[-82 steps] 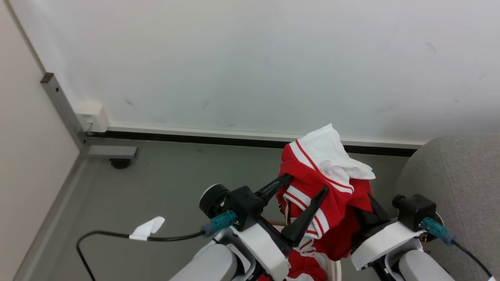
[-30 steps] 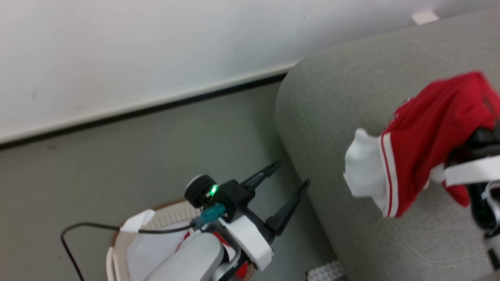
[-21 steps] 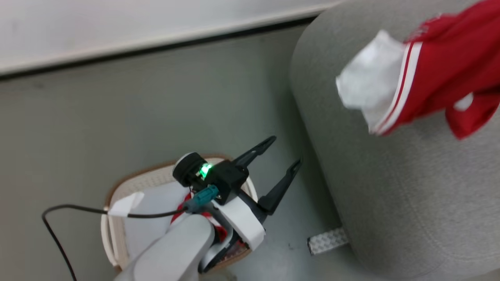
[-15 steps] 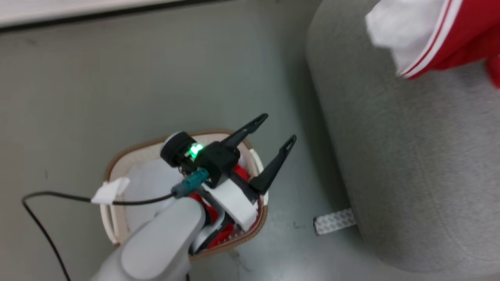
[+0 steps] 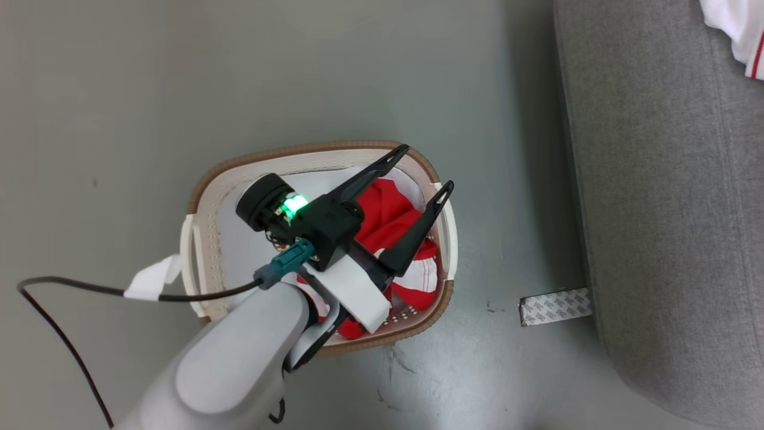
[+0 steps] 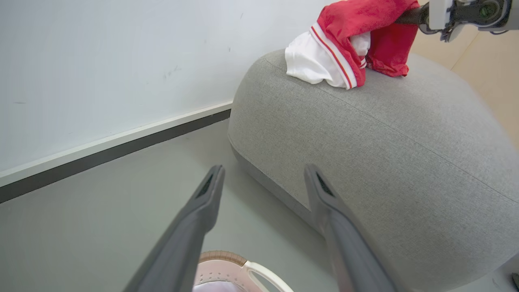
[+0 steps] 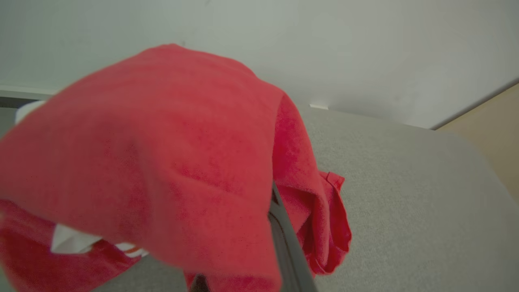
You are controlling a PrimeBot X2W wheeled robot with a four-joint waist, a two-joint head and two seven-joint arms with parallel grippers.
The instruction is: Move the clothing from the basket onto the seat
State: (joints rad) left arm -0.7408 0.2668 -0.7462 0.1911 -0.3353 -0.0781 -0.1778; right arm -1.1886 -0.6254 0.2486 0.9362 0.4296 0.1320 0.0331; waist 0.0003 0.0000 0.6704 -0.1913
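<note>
The basket stands on the grey floor, just beside the seat but not touching it. Red clothing with white stripe trim lies bunched in the basket's half nearer the seat, over a pale liner. The left pincer hangs above that heap with its two dark fingers spread wide and nothing between them (a green lamp glows on its wrist). From the left wrist view the same pincer points over the basket's rim toward the seat and the white wall.

A red and white jersey is up at the seat's rounded top; its white end touches the upholstery while the red part is bunched around the right pincer. In the right wrist view the jersey drapes over the fingers, one of which shows beneath the cloth, with the seat beyond. The fabric hides the jaws, so I cannot tell whether they clamp it. The head view catches a white corner of the jersey.

A pale strip lies on the floor against the seat's base.
</note>
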